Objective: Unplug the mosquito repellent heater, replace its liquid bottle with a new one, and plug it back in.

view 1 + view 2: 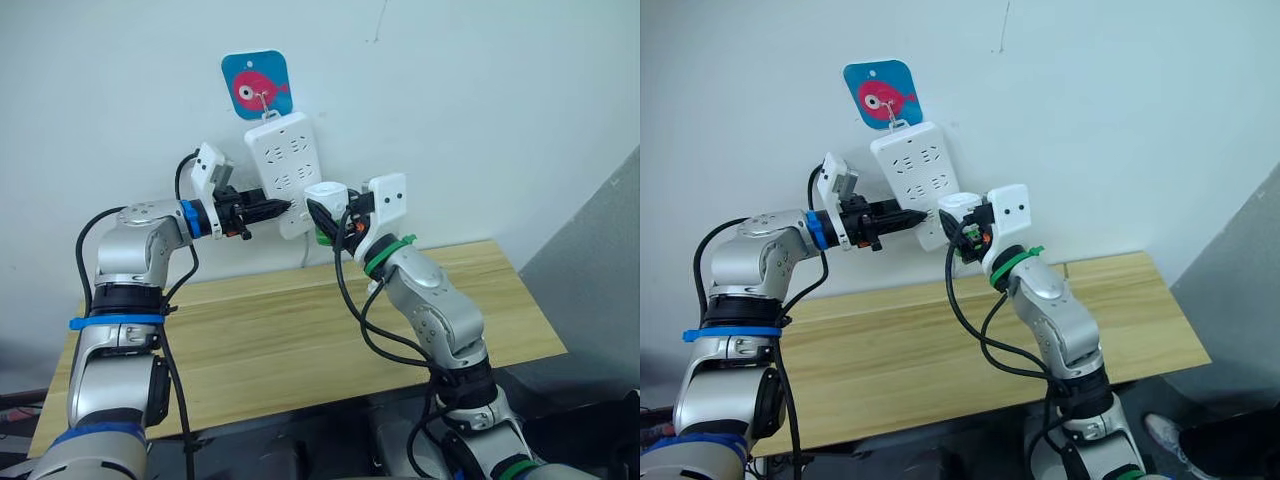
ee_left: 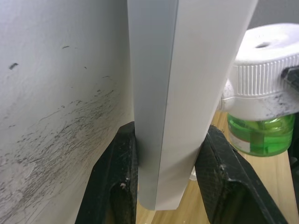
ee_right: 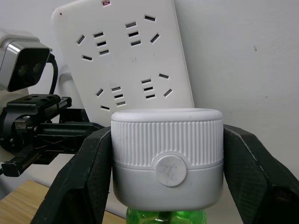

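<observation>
Two tools, right tool (image 3: 163,177) gripping heater (image 3: 167,156)

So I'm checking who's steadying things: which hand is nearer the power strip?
Left. The left hand is clamped on the power strip's left edge. The right hand holds the mosquito repellent heater just in front of the strip's face, apparently not touching it.

No readable text or numbers; only a pink fish picture on the blue wall tag (image 1: 256,84).

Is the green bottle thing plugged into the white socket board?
No. The right gripper holds the mosquito repellent heater off the power strip.
</observation>
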